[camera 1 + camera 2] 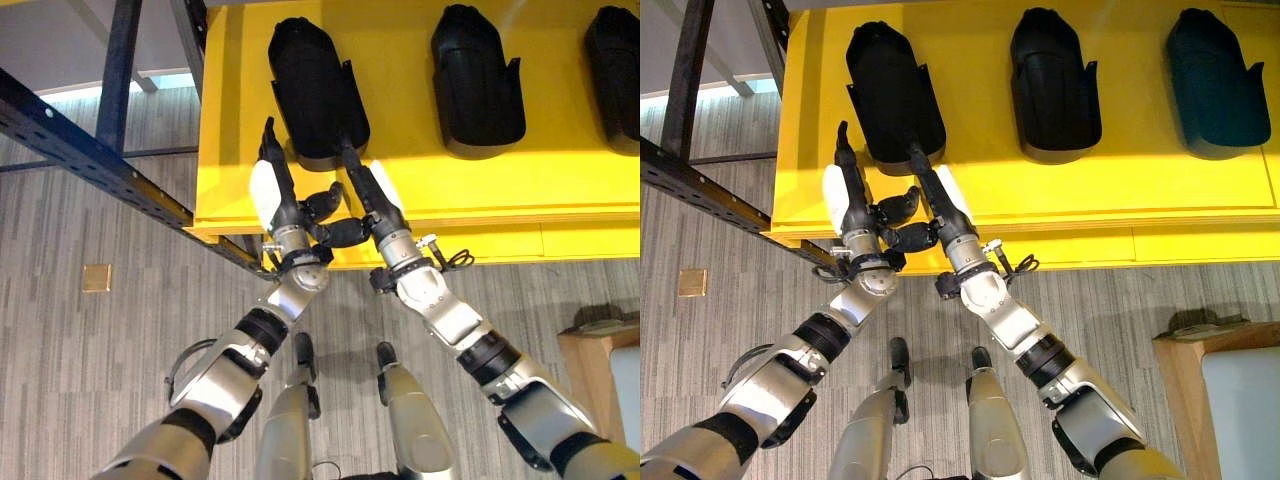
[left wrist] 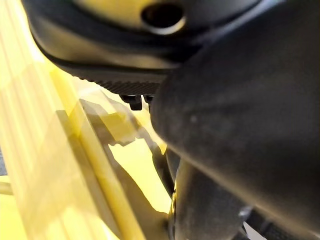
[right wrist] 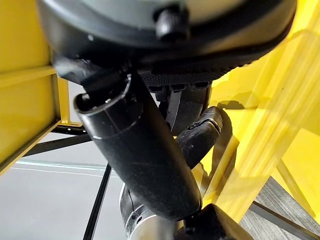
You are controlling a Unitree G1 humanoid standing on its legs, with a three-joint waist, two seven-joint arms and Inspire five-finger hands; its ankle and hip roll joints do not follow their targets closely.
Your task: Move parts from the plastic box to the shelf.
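Three black parts already sit on the yellow shelf [image 1: 520, 175], and the leftmost part [image 1: 315, 85] rests at its front edge between the left hand [image 1: 272, 185] and right hand [image 1: 372, 195], their straight fingers flanking its base, so setting-down looks nearly finished.

Both head views look steeply down on the yellow shelf [image 1: 420, 190] and its nearest black part [image 1: 895, 95], while each wrist camera looks closely at the robot's own black hand and fingers.
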